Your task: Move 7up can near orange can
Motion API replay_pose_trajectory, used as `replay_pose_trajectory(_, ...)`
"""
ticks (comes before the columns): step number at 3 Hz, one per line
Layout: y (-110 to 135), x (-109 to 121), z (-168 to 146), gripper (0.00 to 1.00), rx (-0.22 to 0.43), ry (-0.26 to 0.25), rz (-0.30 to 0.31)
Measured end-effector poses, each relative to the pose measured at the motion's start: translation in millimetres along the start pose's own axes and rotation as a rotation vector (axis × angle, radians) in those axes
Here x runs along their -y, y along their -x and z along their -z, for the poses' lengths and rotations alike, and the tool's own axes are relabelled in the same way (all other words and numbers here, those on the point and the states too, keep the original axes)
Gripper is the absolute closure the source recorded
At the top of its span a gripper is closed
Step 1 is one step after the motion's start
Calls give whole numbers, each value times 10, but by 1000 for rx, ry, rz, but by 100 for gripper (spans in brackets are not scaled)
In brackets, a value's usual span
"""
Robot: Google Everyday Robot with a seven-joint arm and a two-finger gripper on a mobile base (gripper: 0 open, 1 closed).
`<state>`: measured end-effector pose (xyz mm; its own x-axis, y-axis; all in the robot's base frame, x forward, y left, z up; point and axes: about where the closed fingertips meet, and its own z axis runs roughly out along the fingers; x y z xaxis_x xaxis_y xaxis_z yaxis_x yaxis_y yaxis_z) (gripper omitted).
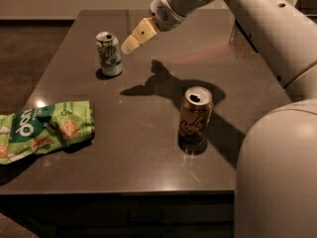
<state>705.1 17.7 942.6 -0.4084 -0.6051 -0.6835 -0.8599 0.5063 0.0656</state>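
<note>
On the dark grey-brown table [148,177] in front of my robot, I see 2 soda cans standing upright and well apart. The 7up can [109,53], white and green with a red spot and a silver top, stands toward the far left part of the table. The orange can [195,119], orange-brown with dark cursive lettering and a silver top with a dark opening, stands nearer the camera and right of centre, with bare tabletop between the 2. The robot's 1 white arm [257,19] reaches in from the upper right. Its gripper [129,45], a cream-coloured tapered tip, hangs in the air just right of the 7up can's top, slanting down toward it and, as far as I can see, not touching it. From this angle I cannot tell how far the gripper is open; nothing is in its hold. The arm's dark shadow [163,86] falls on the table between the cans and reaches the orange can. A crumpled green snack bag [49,130] with white lettering lies at the table's left edge, nearer the camera than the 7up can and apart from both cans. The robot's rounded white body [277,182] fills the lower right corner.
</note>
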Motion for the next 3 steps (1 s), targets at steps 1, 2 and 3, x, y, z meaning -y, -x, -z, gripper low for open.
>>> replay_pose_trajectory(1,155,-147,-257,0,4,28,44)
replay_pose_trajectory(2,261,-233,-481,0,-4,41,74)
replay_pose_trajectory(3,358,-275,-628,0,-12,45,95)
